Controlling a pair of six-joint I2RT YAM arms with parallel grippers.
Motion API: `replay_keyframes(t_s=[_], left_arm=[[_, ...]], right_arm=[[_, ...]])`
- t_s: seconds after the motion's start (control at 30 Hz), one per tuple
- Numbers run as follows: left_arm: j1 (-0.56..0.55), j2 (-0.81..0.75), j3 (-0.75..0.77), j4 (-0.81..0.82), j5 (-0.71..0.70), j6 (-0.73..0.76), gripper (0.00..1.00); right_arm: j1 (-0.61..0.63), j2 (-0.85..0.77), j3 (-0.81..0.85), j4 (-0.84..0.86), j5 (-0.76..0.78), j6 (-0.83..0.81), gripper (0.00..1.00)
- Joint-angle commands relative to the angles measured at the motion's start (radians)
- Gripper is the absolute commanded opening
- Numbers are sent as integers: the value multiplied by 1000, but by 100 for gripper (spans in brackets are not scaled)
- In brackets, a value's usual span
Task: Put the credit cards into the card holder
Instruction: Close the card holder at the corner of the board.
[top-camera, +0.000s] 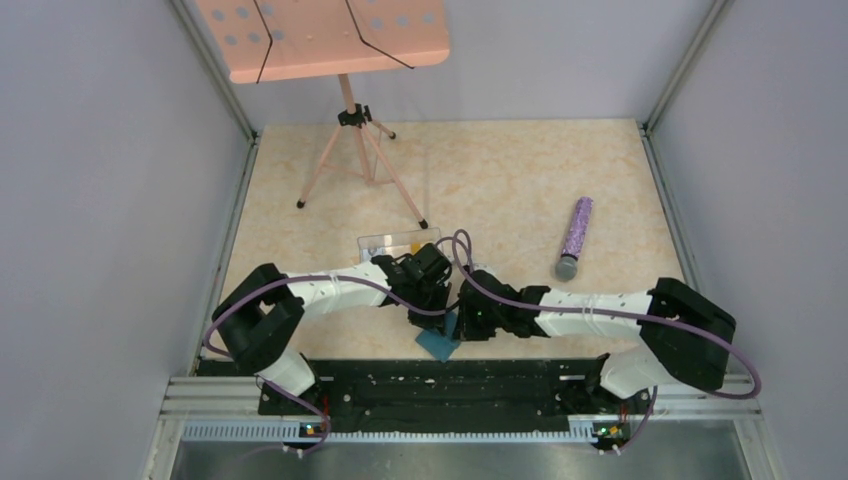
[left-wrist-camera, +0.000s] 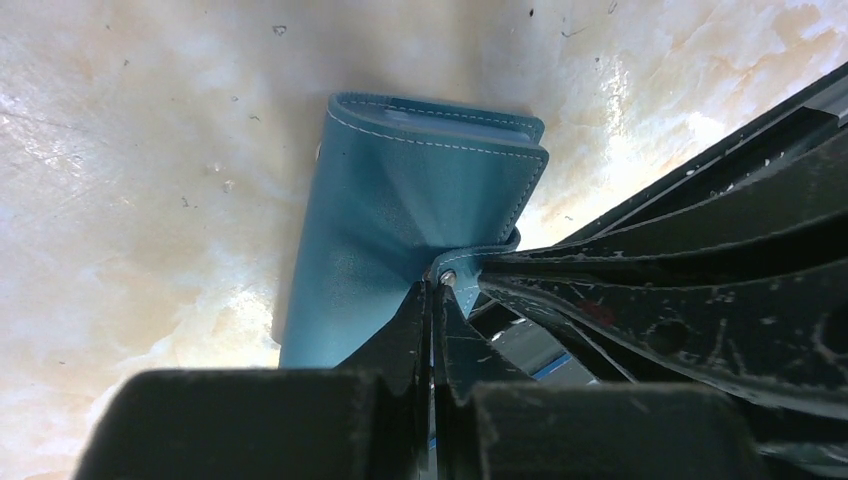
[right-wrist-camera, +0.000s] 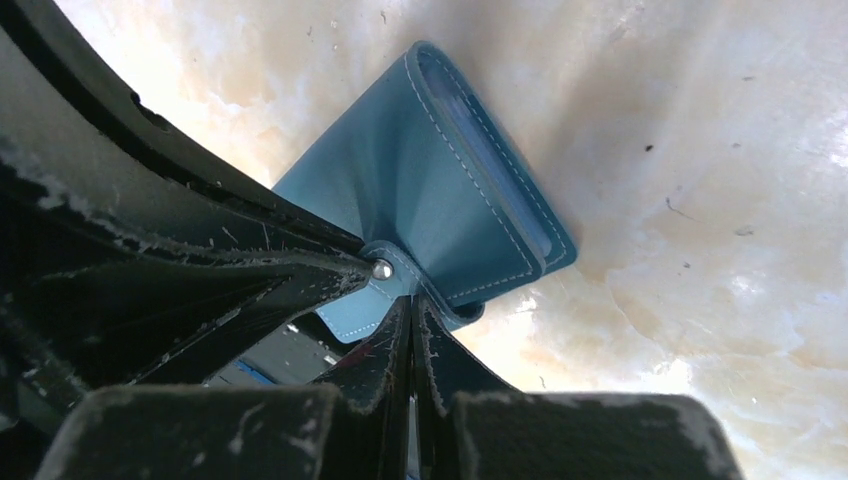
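- The wallet (left-wrist-camera: 400, 190) hangs folded between the two grippers, near the table's (top-camera: 520, 180) front edge. Its covers lie together, with pale blue lining showing between them at the end farthest from the fingers.
- Its tab (left-wrist-camera: 480, 250), with a metal snap (right-wrist-camera: 381, 268), sits partway along one long side. The wallet's long axis runs past that point.
- The left gripper (left-wrist-camera: 432, 292) is pressed together on the wallet right at the tab. The cover creases fan out from its tips.
- The right gripper (right-wrist-camera: 412, 303) comes in from the opposite side and is likewise pinched tight at the tab, its tips almost touching the left pair.
- Neither arm is nearer, since both meet at the snap. Opening probably depends on drawing the tab away from the cover.
- I cannot tell which layer each pair actually holds, the tab or the cover under it. I also cannot tell whether the wallet's far end rests on the table.
- No cards show in the wrist views. Beyond the wallet, a clear box (top-camera: 398, 243) holds a faint yellow patch, too small to identify.
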Motion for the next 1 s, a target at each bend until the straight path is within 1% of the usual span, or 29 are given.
replay_keyframes(t_s=[0.0,0.43,0.7,0.8,0.87,0.9,0.97], left_arm=[[-6,23,-6,0,-27,27,0],[-6,87,-17,-9,-67,41,0],[-9,170,-12,-14,-97,65,0],[-15,175,-1,-13,-94,76,0],[-15,140,2,-8,-93,75,0],[-14,109,2,-1,-91,73,1],[-12,55,2,20,-70,63,15]], right_arm=[[17,38,38,73,-39,-33,0],[16,112,77,78,-33,-51,0],[17,192,85,-9,-18,-57,0],[17,183,79,-6,-23,-60,0],[17,149,83,-4,-12,-64,0],[17,126,82,-2,-5,-64,0],[15,79,83,-1,9,-65,0]])
